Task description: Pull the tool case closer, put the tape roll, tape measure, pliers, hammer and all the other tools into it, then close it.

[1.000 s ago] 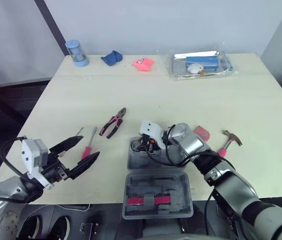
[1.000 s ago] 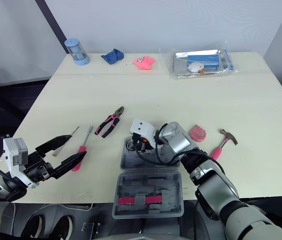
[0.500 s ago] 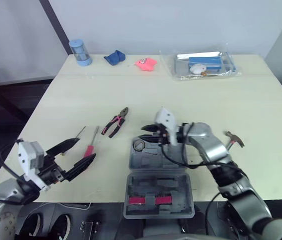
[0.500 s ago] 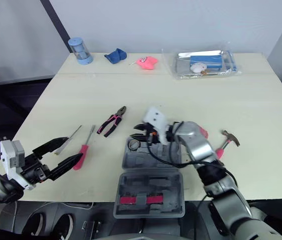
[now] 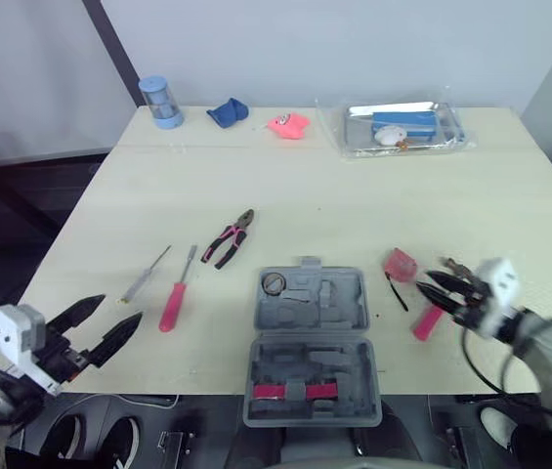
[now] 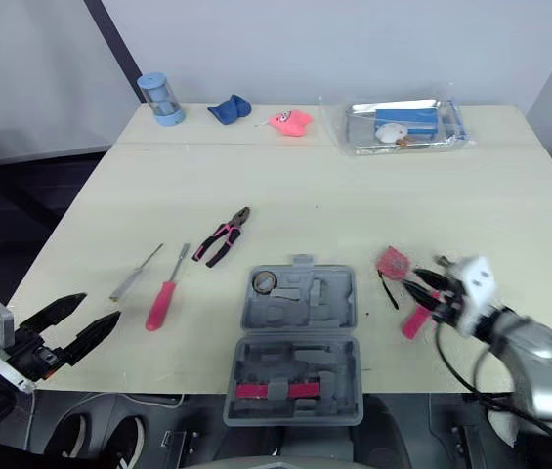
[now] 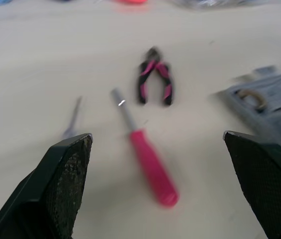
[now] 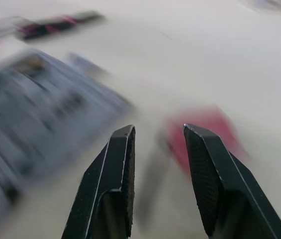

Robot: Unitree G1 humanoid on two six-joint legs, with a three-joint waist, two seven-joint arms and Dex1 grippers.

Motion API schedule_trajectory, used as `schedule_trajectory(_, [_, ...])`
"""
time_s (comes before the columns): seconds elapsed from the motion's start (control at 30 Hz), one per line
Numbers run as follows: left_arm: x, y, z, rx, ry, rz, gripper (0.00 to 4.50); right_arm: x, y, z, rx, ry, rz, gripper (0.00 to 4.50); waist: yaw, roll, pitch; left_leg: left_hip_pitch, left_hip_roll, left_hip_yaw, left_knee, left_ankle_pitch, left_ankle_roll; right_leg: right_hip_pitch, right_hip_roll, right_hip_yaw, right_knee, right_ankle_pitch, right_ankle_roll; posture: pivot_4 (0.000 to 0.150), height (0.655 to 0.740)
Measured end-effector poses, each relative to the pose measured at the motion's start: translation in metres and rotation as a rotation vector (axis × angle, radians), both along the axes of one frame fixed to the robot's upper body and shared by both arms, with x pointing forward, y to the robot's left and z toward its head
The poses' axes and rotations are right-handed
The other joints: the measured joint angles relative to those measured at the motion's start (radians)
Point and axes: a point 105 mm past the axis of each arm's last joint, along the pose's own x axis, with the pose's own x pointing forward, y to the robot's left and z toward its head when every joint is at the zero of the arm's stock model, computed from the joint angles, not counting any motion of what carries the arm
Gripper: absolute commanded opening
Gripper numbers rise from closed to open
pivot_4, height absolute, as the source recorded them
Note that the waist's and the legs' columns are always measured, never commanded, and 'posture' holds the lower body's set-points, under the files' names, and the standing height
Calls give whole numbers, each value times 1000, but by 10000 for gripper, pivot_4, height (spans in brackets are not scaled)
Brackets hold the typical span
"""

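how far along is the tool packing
Done: the tool case lies open near the front edge, tape roll inside. In hand: nothing; the partly closed right tool hovers by the hammer and tape measure. To do: those, pliers, red screwdriver, thin screwdriver, then closing.

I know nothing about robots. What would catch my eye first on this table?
The open grey tool case lies at the table's near edge, with a tape roll in its far left corner. Left of it lie pink-handled pliers and a red screwdriver. To its right, the partly closed right gripper is at a pink-handled hammer, beside a pink tape measure.
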Motion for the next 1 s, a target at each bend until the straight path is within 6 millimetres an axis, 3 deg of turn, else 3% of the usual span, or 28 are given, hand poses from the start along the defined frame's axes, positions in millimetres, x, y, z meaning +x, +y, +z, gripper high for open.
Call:
schedule_trajectory(0.03, [-1, 3, -2, 3, 6, 13, 45000, -6, -8, -1, -2, 0, -24, 16186, -1, 0, 0, 1, 0, 0, 0, 0, 0, 1, 0, 0, 0, 0, 0, 1500, 7400])
schedule_trajectory(0.13, [-6, 15, -7, 5, 13, 59, 45000, -29, -32, -11, -3, 33, -111, 23730, 2, -1, -1, 2, 0, 0, 0, 0, 0, 2, 0, 0, 0, 0, 0, 1500, 7400])
schedule_trajectory(0.27, [-17, 35, -19, -4, 40, 148, 45000, -57, -68, -23, 18, 81, -242, 41538, 5, -2, -2, 2, 0, 1, 0, 0, 0, 2, 0, 1, -1, 0, 0, 1500, 7400])
schedule_trajectory(0.3, [-19, 39, -21, -5, 45, 162, 45000, -62, -74, -26, 25, 92, -266, 43388, 5, -2, -2, 2, 0, 1, 0, 0, 0, 3, 0, 1, -1, 0, 0, 1500, 7400])
schedule_trajectory(0.47, [-29, 44, -30, -2, 79, 182, 45000, -80, -89, -38, 40, 117, -325, 43388, 7, -3, -3, 4, 1, 2, -1, 0, 0, 4, 0, 1, -1, 0, 0, 1500, 7400])
schedule_trajectory(0.7, [-24, 40, -25, 2, 64, 157, 45000, -76, -88, -34, 36, 96, -313, 43388, 10, -3, -3, 5, 1, 2, -1, 0, 0, 6, 0, 2, -1, 0, 0, 1500, 7400])
schedule_trajectory(1.0, [23, -22, 13, 49, -55, -120, 45000, -36, -21, -1, 17, 21, -79, 43388, 12, -3, -3, 13, 1, 2, -3, 0, 0, 14, 0, 2, -3, -1, 0, 1500, 7400])
